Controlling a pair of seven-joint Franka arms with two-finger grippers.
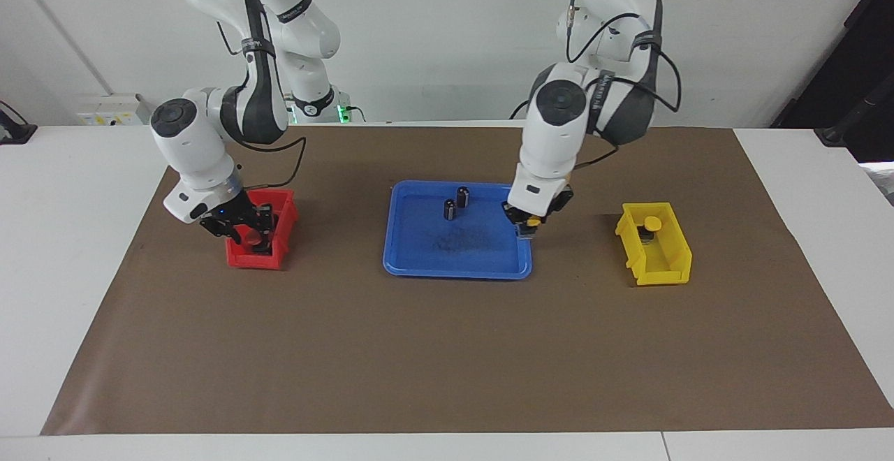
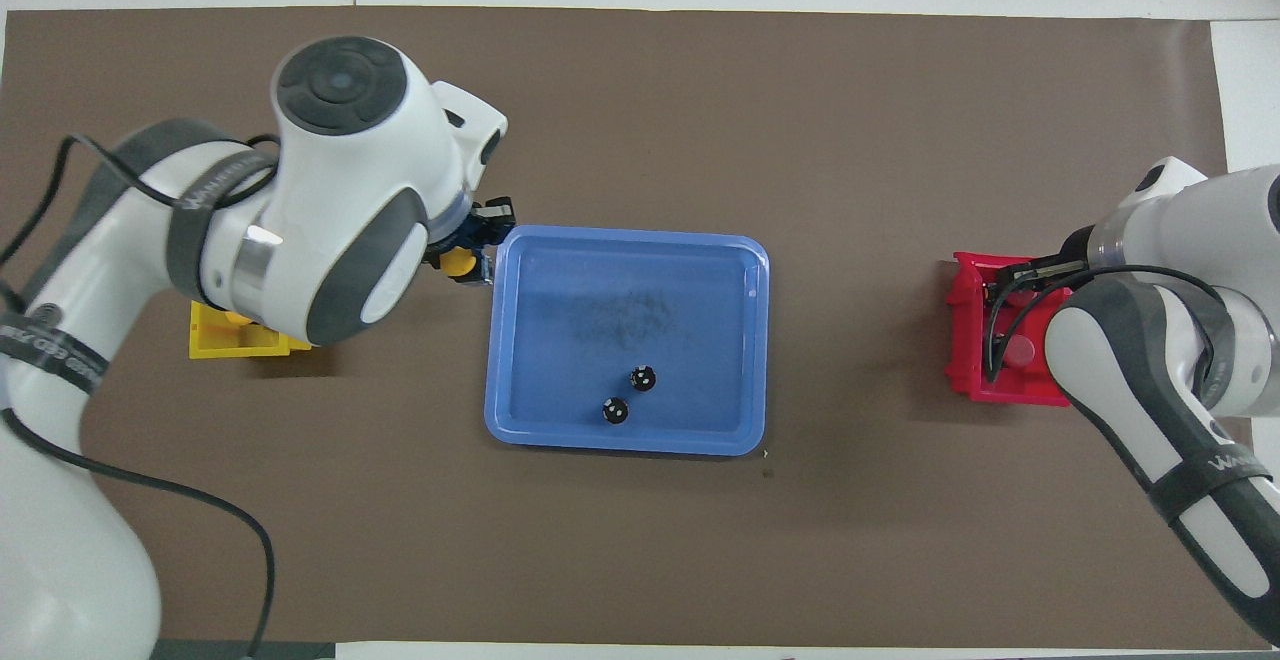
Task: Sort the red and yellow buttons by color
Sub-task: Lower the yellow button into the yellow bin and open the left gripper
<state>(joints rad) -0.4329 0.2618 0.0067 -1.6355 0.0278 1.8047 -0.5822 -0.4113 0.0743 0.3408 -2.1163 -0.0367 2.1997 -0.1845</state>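
My left gripper (image 1: 529, 225) is shut on a yellow button (image 1: 533, 221), held just over the edge of the blue tray (image 1: 419, 251) toward the left arm's end; it also shows in the overhead view (image 2: 458, 261). A second yellow button (image 1: 652, 223) sits in the yellow bin (image 1: 667, 265). My right gripper (image 1: 246, 230) is open, low inside the red bin (image 1: 244, 258). Two red button caps show in the red bin (image 2: 965, 340) in the overhead view. Any other red button is hidden by the gripper and bin walls.
Two dark cylinders without coloured caps (image 1: 463, 196) (image 1: 450, 209) stand in the tray at the side nearer the robots. A brown mat (image 1: 447, 349) covers the table. In the overhead view the left arm hides most of the yellow bin (image 2: 225, 345).
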